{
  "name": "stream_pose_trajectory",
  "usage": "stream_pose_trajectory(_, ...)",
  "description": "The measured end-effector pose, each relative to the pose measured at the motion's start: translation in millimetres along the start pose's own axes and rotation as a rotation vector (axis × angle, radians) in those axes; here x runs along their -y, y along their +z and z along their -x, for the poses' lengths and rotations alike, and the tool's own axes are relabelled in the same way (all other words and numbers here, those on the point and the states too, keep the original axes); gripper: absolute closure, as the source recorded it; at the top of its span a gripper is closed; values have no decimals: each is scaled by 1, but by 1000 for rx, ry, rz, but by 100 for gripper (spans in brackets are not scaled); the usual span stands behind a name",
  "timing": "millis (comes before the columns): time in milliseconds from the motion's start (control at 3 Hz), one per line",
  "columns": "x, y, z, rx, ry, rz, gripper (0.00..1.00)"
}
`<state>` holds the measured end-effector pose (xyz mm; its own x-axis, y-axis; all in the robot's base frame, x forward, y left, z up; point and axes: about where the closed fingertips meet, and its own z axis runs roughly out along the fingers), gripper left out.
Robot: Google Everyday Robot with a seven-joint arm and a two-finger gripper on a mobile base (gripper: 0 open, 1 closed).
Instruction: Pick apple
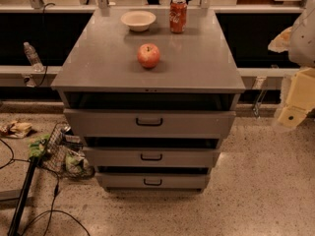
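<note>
A: Where is the round red apple with yellowish patches (148, 55) found?
B: Near the middle of the flat grey cabinet top (98, 68), well apart from each edge. Bare surface is left around it; a cream-coloured bowl (138, 20) and a red soda can (178, 15) are set at 12 and 1 o'clock.
A: And the cream-yellow gripper (295, 104)?
B: It is cut off at 3 o'clock, beyond the top's right edge; open or closed cannot be told.

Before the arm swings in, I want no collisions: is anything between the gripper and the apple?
Nothing visible does. The gripper hangs at the right, beside the cabinet; the apple sits alone mid-top. The bowl and soda can stand behind the apple at the back, off that line.
</note>
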<state>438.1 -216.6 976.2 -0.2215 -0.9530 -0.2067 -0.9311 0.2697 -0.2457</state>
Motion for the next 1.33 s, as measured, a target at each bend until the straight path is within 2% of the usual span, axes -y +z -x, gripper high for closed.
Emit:
stream_pose_trajectory(333,0,0,0,0,0,0,0)
stream_pose_trajectory(667,29,15,39,209,23,-9,0)
stream_pose_trajectory(1000,105,41,119,604,54,-55,0)
stream_pose_trajectory(1333,153,68,170,789,95,-67,0)
